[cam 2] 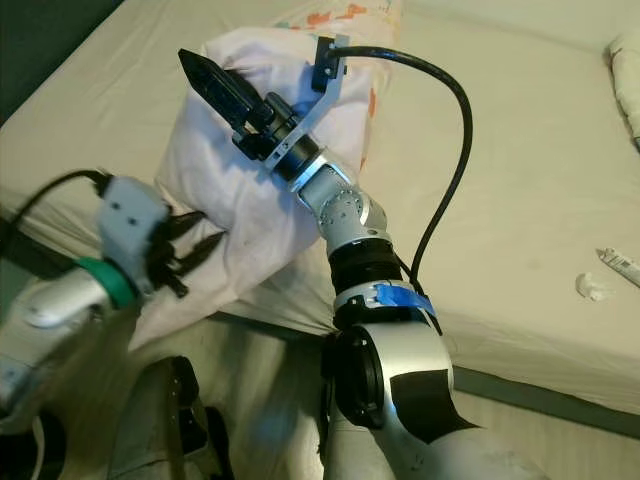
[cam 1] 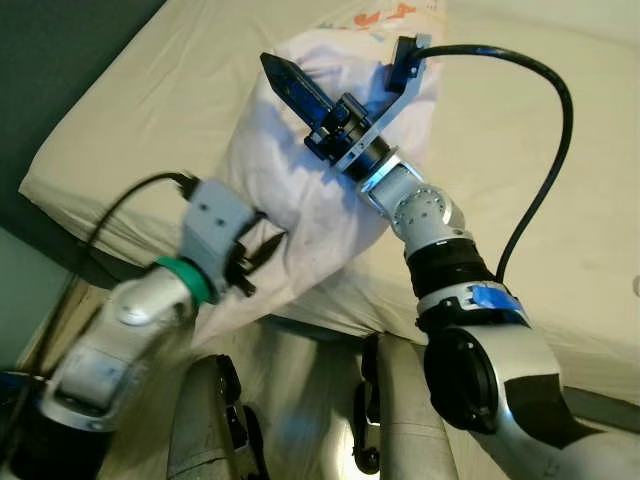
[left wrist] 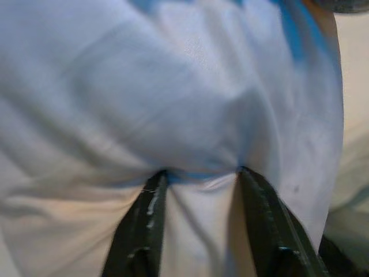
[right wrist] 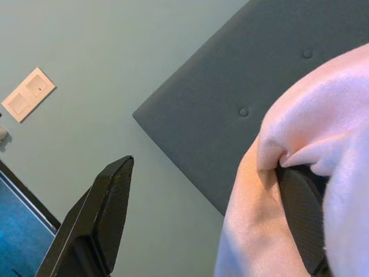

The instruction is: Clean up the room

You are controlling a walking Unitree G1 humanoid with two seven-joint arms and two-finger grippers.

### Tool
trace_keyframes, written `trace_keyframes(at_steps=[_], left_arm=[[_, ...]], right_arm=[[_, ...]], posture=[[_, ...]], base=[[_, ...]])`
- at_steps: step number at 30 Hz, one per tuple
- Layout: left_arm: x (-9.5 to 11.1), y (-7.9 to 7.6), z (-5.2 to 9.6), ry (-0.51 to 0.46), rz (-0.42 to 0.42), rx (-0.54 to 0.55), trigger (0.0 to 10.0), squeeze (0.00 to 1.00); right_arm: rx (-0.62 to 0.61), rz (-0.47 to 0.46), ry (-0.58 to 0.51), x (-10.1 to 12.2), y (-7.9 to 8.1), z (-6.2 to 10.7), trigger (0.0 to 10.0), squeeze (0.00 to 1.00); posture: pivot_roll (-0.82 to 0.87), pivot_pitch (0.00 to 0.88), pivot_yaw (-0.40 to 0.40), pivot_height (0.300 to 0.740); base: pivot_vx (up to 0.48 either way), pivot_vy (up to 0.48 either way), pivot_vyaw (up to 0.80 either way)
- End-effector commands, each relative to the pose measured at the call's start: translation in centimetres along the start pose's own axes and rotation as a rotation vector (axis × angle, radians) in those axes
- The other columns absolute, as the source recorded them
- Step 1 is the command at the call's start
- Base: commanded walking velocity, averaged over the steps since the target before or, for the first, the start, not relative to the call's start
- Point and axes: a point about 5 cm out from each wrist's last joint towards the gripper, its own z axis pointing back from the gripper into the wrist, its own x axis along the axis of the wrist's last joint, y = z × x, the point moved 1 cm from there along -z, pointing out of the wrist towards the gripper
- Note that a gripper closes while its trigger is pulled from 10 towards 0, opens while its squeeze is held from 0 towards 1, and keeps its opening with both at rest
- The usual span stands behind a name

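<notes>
So the white pillow (cam 1: 300, 190) sits at the near edge of the bed (cam 1: 560, 200), long axis running away from the robot alongside the headboard (right wrist: 242, 104). The left pincer (left wrist: 199, 179) pokes into its near lower corner, fingers spread, fabric bunched between them, not clamped yet I'd guess. The right pincer (right wrist: 202, 190) is wide open over the far end, one finger under a fold. The pillow's underside is hidden.

Left hand (cam 1: 262, 250) fingers parted, right hand (right wrist: 207, 213) spread wide
</notes>
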Motion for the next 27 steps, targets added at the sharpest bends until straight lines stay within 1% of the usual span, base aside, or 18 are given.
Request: trace_keyframes(at_steps=[1, 3, 4, 5, 6, 7, 8, 9, 10, 11, 12, 13, 15, 17, 21, 23, 24, 27], left_arm=[[-0.1, -0.8, -0.4, -0.004, -0.011, -0.011, 10.0, 1.00], [0.1, -1.1, -0.8, -0.023, -0.018, -0.016, 10.0, 1.00], [0.4, -1.6, -1.6, -0.049, -0.068, -0.019, 10.0, 1.00], [0.4, -1.6, -1.6, -0.049, -0.068, -0.019, 10.0, 1.00], [0.4, -1.7, -2.0, -0.054, -0.113, -0.019, 10.0, 1.00], [0.4, -1.7, -2.0, -0.054, -0.113, -0.019, 10.0, 1.00], [0.4, -1.7, -2.4, -0.054, -0.161, -0.003, 10.0, 0.08], [0.4, -1.6, -2.9, -0.055, -0.214, 0.014, 4.7, 0.00], [0.4, -1.6, -2.9, -0.055, -0.214, 0.014, 4.7, 0.00], [0.4, -1.5, -3.2, -0.058, -0.247, 0.027, 2.9, 0.00], [0.4, -1.5, -3.2, -0.058, -0.247, 0.027, 2.9, 0.00], [0.2, -1.3, -3.5, -0.051, -0.266, 0.044, 0.0, 0.00], [0.1, -1.1, -3.8, -0.044, -0.271, 0.057, 0.0, 0.00], [-0.2, 0.0, -4.1, -0.019, -0.266, 0.128, 0.0, 0.00], [-0.3, 1.5, -4.4, 0.006, -0.246, 0.222, 0.0, 0.00], [-0.5, 3.8, -4.5, 0.057, -0.066, 0.365, 0.0, 0.00], [-0.6, 4.4, -4.5, 0.070, 0.005, 0.399, 0.0, 0.00], [-0.7, 4.7, -4.6, 0.074, 0.043, 0.417, 0.0, 0.00]], right_arm=[[0.026, -0.017, 0.023, -0.6, 0.4, -0.6, 10.0, 0.00], [0.030, -0.018, 0.028, -0.7, 0.4, -0.6, 10.0, 0.00], [0.035, -0.020, 0.032, -0.7, 0.4, -0.6, 10.0, 0.00], [0.035, -0.020, 0.032, -0.7, 0.4, -0.6, 10.0, 0.00], [0.037, -0.021, 0.033, -0.7, 0.4, -0.6, 10.0, 0.00], [0.037, -0.021, 0.033, -0.7, 0.4, -0.6, 10.0, 0.00], [0.041, -0.022, 0.033, -0.7, 0.5, -0.7, 10.0, 0.00], [0.048, -0.024, 0.033, -0.7, 0.6, -0.7, 10.0, 0.00], [0.048, -0.024, 0.033, -0.7, 0.6, -0.7, 10.0, 0.00], [0.053, -0.025, 0.032, -0.7, 0.6, -0.8, 10.0, 0.00], [0.053, -0.025, 0.032, -0.7, 0.6, -0.8, 10.0, 0.00], [0.059, -0.027, 0.033, -0.7, 0.7, -0.8, 10.0, 0.00], [0.066, -0.028, 0.035, -0.7, 0.8, -0.8, 10.0, 0.00], [0.076, -0.032, 0.037, -0.8, 0.9, -0.8, 10.0, 0.00], [0.087, -0.035, 0.041, -0.8, 1.0, -0.8, 10.0, 0.00], [0.104, -0.011, 0.086, -1.2, 1.3, -0.6, 10.0, 0.00], [0.110, 0.005, 0.110, -1.4, 1.4, -0.6, 10.0, 0.00], [0.113, 0.015, 0.126, -1.5, 1.5, -0.5, 10.0, 0.00]], posture=[[0.00, 0.171, 0.002, 0.583], [0.00, 0.170, -0.002, 0.583], [0.00, 0.168, -0.003, 0.583], [0.00, 0.168, -0.003, 0.583], [0.00, 0.168, -0.003, 0.583], [0.00, 0.168, -0.003, 0.583], [-0.01, 0.166, -0.003, 0.583], [-0.01, 0.164, -0.003, 0.583], [-0.01, 0.164, -0.003, 0.583], [-0.01, 0.164, -0.002, 0.583], [-0.01, 0.164, -0.002, 0.583], [-0.01, 0.164, -0.002, 0.583], [-0.01, 0.164, -0.001, 0.583], [-0.02, 0.163, 0.000, 0.583], [-0.02, 0.163, 0.002, 0.583], [-0.02, 0.163, 0.002, 0.583], [-0.02, 0.163, 0.002, 0.583], [-0.01, 0.166, 0.000, 0.583]], base=[[0.000, 0.000, 0.00], [0.000, 0.000, 0.00], [0.000, 0.000, 0.00], [0.000, 0.000, 0.00], [0.000, 0.000, 0.00], [0.000, 0.000, 0.00], [0.000, 0.000, 0.00], [0.000, 0.000, 0.00], [0.000, 0.000, 0.00], [0.000, 0.000, 0.00], [0.000, 0.000, 0.00], [0.000, 0.000, 0.00], [0.000, 0.000, 0.00], [0.000, 0.000, 0.00], [0.000, 0.000, 0.00], [0.000, 0.000, 0.00], [0.000, 0.000, 0.00], [0.000, 0.000, 0.00]])
